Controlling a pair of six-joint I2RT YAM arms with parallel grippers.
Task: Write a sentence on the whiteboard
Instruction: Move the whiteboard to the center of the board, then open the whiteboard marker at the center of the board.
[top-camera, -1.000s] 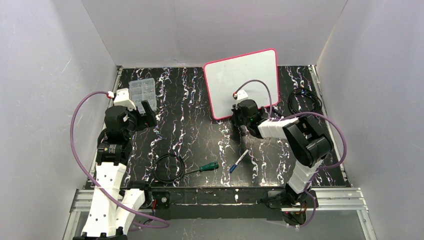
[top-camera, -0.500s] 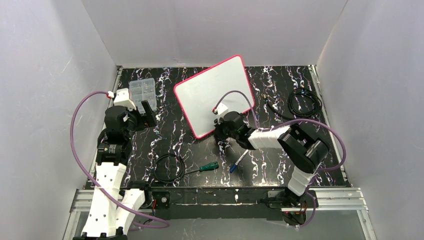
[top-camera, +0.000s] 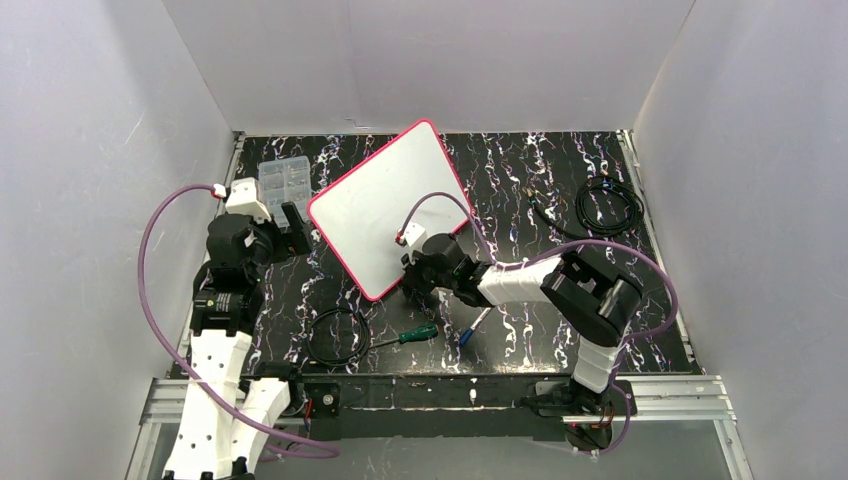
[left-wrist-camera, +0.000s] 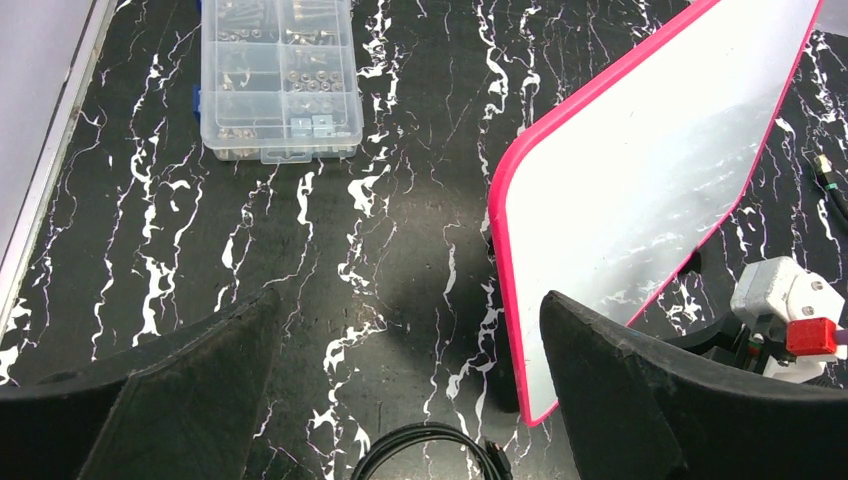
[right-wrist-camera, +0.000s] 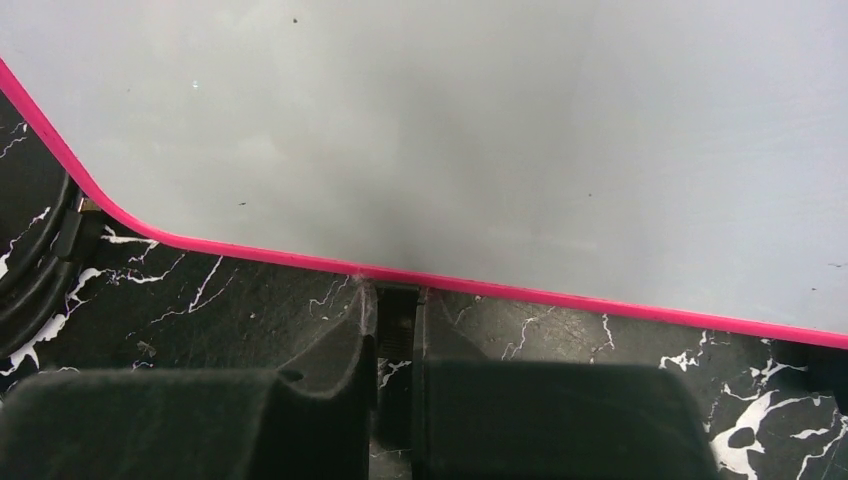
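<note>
The whiteboard (top-camera: 378, 208), white with a pink-red frame, stands tilted and turned in the middle of the table. Its face is blank; no blue sentence shows on it. My right gripper (top-camera: 407, 284) is at the board's lower edge. In the right wrist view the gripper (right-wrist-camera: 396, 303) is shut on the board's small black clip foot (right-wrist-camera: 398, 312), under the pink frame of the whiteboard (right-wrist-camera: 450, 130). My left gripper (top-camera: 297, 228) is open and empty, just left of the board. In the left wrist view it (left-wrist-camera: 410, 330) hangs over bare table beside the whiteboard (left-wrist-camera: 640, 190).
A clear compartment box (top-camera: 284, 184) sits at the back left and also shows in the left wrist view (left-wrist-camera: 278, 80). A blue marker (top-camera: 476, 323), a green-handled screwdriver (top-camera: 405, 336) and a black cable coil (top-camera: 337, 335) lie near the front. Another black cable (top-camera: 608, 205) lies at the right.
My right gripper has dragged the whiteboard from the back right towards the left and front, turning it. The left arm has hardly moved.
</note>
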